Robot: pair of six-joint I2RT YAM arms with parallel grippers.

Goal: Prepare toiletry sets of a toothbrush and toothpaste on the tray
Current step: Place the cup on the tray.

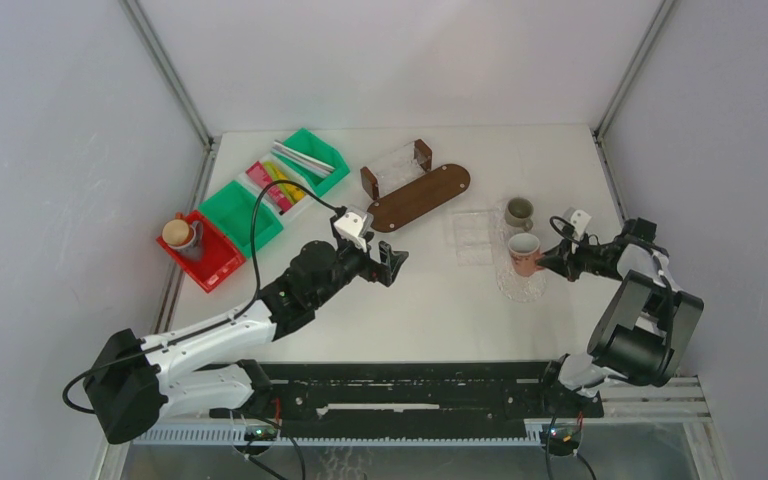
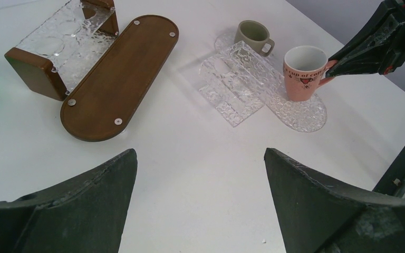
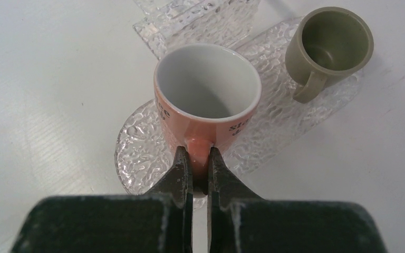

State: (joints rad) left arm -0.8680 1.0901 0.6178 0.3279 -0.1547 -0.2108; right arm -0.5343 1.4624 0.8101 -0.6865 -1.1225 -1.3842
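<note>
My right arm is stretched out low over the table's right side, wrist turned in towards the middle, and my right claw (image 3: 199,158) is pinched nearly shut on the handle of the pink ceramic mug with dark lettering (image 3: 205,79). That handle is squeezed between both fingertips, mug mouth up, white inside bare. The mug sits straight ahead of the claw, over the near rounded end of the clear, pebbled glass tray (image 3: 137,153); I can't tell whether its base is actually down on the glass. Further along the same tray stands the small grey-green mug (image 3: 332,45), upright, handle pointing back my way, apart from the pink one. Just beside them a clear textured glass holder (image 2: 232,84) lies across the tray's edge. My left arm reaches diagonally out over the middle of the table, and my left claw (image 2: 199,153) hangs there spread wide, gripping nothing, only bare white tabletop between the fingers. Ahead of it lies the dark oval wooden tray (image 2: 118,79), with a glass rack with wooden ends (image 2: 58,45) touching its far side. Way off left, a green bin holds long white toothbrushes (image 1: 300,158) and a white bin between the green ones holds flat tubes (image 1: 278,185), well away from both claws.
</note>
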